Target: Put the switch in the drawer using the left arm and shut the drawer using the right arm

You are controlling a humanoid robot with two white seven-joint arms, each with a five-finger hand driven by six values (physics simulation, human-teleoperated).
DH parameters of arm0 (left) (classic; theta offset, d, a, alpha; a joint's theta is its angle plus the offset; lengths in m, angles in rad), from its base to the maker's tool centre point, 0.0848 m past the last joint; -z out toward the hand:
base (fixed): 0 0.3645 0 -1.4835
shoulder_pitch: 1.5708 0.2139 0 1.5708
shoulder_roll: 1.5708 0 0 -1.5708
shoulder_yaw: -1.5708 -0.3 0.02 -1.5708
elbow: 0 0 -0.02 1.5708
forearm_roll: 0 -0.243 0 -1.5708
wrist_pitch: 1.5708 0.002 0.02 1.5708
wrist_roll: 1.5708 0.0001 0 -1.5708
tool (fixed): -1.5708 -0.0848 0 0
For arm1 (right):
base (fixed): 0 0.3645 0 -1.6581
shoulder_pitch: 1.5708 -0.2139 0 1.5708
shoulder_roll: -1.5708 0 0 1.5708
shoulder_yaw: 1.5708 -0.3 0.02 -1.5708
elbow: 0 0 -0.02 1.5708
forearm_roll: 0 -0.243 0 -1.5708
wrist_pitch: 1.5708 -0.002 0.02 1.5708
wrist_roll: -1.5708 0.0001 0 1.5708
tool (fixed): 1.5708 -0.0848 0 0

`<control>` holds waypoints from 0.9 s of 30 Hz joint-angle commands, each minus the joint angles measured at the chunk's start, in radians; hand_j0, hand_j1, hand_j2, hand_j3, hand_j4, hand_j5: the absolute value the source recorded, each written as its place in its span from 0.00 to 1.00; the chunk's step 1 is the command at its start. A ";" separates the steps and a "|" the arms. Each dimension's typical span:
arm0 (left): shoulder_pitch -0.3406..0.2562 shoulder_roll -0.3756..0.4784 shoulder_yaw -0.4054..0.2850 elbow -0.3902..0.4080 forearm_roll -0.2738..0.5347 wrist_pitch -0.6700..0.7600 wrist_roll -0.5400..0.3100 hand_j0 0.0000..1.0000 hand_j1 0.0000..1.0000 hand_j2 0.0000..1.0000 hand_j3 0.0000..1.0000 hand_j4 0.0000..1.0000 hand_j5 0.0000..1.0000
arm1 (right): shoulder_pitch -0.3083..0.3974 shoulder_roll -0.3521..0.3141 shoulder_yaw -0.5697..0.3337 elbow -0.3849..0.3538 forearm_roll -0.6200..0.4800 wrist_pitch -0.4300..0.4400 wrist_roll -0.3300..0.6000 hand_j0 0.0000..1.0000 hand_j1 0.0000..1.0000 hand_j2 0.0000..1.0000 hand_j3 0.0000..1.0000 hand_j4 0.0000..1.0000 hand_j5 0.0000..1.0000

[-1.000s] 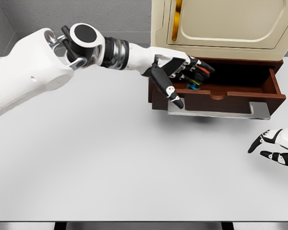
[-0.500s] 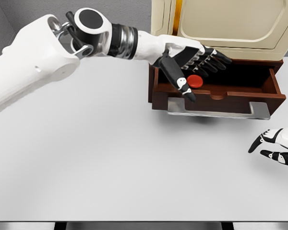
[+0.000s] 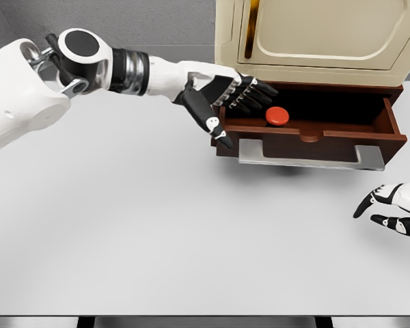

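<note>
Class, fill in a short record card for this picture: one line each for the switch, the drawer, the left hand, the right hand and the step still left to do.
switch: red switch lying inside the drawer
drawer: brown drawer pulled open, grey handle in front
left hand: left hand open, empty, at the drawer's left end
right hand: right hand open over the table, lower right
step left: close the drawer

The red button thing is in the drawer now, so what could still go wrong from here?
Two things, I think. The left hand hangs open at the drawer's left corner; if the drawer gets pushed shut too soon, its fingers could get caught. And the right hand hovers over the table, below the handle, so it must reach across and push squarely, or the drawer may stay ajar over the switch.
</note>
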 commanded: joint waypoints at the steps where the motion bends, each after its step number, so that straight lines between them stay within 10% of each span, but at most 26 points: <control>1: 0.000 -0.032 -0.001 0.045 -0.012 0.005 0.000 1.00 1.00 1.00 1.00 1.00 1.00 | 0.000 -0.001 0.000 0.000 -0.008 0.003 0.000 0.53 0.53 0.53 0.53 0.53 0.53; 27: -0.040 -0.211 0.013 0.238 0.098 0.102 0.000 1.00 1.00 1.00 1.00 1.00 1.00 | -0.002 -0.004 0.000 0.000 -0.008 0.003 0.000 0.53 0.53 0.53 0.53 0.53 0.53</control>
